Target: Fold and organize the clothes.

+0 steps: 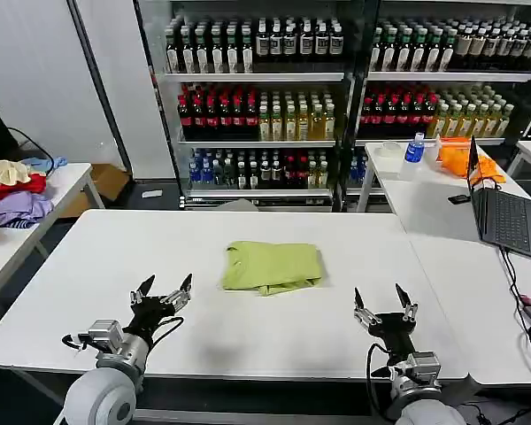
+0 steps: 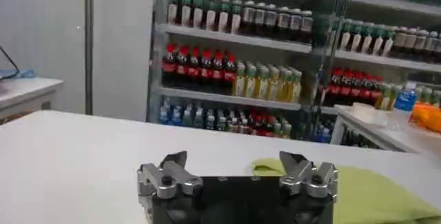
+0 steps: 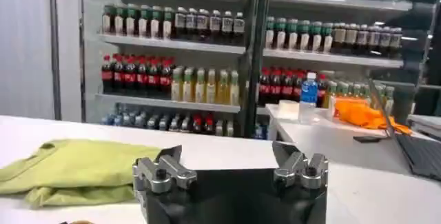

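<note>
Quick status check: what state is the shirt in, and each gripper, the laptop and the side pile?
Lime T-shirt: folded into a compact bundle, lying mid-table, untouched.
Left gripper: jaws open, empty, near the table's front edge.
Right gripper: jaws open, empty, near the table's front edge.
Laptop: lid open.
Garment pile: loose, unfolded, on the side table.

The T-shirt (image 1: pixel 273 266) is a plain lime, yellow-green thing with no print at all, sitting on a plain white table (image 1: pixel 115 266); both the left gripper (image 1: pixel 162 297) and the right gripper (image 1: pixel 385 310) are black with silvery-grey metal bits. Off to the side there's a pile of clothes (image 1: pixel 13 190) in cream, red and lilac; the far table has an orange cloth (image 1: pixel 473 164), a bottle with a blue label (image 1: pixel 414 149) and a dark grey laptop (image 1: pixel 504 212); the shelves behind (image 1: pixel 257 106) are rows of dark, red-labelled, amber and blue-labelled bottles.
</note>
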`<state>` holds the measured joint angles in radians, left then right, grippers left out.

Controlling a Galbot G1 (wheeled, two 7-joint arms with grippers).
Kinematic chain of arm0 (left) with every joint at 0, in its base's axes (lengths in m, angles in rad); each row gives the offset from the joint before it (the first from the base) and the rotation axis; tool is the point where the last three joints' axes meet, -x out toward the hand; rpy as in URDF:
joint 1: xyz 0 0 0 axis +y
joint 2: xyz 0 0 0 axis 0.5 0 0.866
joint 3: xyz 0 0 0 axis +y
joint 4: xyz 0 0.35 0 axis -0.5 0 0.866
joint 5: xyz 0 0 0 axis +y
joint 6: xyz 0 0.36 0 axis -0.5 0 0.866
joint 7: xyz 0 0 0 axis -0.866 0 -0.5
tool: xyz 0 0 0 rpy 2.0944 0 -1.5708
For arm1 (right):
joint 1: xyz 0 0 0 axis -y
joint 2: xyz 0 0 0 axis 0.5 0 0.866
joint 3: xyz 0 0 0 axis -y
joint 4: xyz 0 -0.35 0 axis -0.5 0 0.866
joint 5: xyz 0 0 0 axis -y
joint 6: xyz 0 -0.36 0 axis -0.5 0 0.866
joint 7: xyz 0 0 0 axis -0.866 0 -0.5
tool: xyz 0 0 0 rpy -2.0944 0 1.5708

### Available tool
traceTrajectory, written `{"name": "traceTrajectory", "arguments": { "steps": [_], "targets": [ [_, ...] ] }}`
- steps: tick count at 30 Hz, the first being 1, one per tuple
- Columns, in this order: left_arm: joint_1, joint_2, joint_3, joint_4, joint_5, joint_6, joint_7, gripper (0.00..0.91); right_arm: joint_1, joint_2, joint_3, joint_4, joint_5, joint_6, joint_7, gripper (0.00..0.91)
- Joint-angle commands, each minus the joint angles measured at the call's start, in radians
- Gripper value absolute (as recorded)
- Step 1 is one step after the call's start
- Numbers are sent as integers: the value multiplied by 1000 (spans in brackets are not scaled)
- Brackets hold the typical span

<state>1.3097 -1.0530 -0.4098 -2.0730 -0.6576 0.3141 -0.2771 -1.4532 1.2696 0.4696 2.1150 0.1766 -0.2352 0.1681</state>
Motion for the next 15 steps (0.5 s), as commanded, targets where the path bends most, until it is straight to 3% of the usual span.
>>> {"name": "traceTrajectory", "arguments": {
  "steps": [1,15],
  "targets": [
    [5,-2,8,0,13,-1,7,907,-30,2,13,33,-8,-7,-9,907],
    [-33,7,35,16,82,7,32,907,6,17,-10,-10,-15,-25,-3,907]
  ]
}}
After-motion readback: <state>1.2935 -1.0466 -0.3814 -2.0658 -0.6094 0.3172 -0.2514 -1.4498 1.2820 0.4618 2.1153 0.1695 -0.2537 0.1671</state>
